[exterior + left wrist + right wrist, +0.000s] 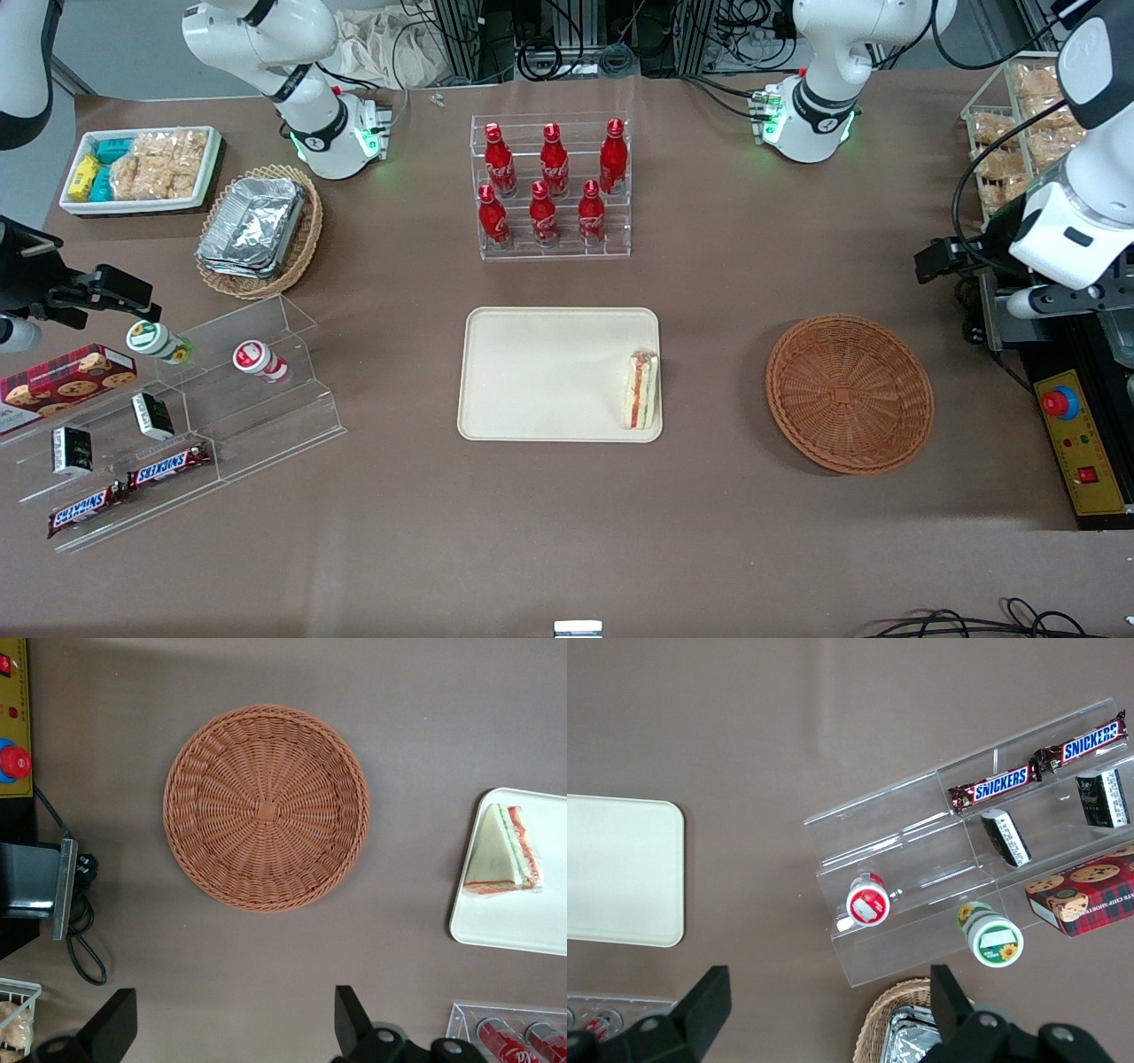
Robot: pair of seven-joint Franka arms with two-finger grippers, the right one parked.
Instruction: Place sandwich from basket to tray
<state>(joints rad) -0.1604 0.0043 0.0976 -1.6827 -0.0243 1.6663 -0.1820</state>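
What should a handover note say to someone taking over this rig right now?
Gripper: open, holding nothing, up in the air over the table beside the basket, toward the working arm's end.
Sandwich: lying on the tray, at the tray's edge nearest the basket, fully inside the rim.
Basket: nothing in it.
Done: sandwich moved from basket to tray and released.
Left: nothing on the transfer itself, it seems; at most, park the working arm.

Sandwich (641, 390) on tray (532, 372); gripper (232, 1020) beside basket (849, 393).
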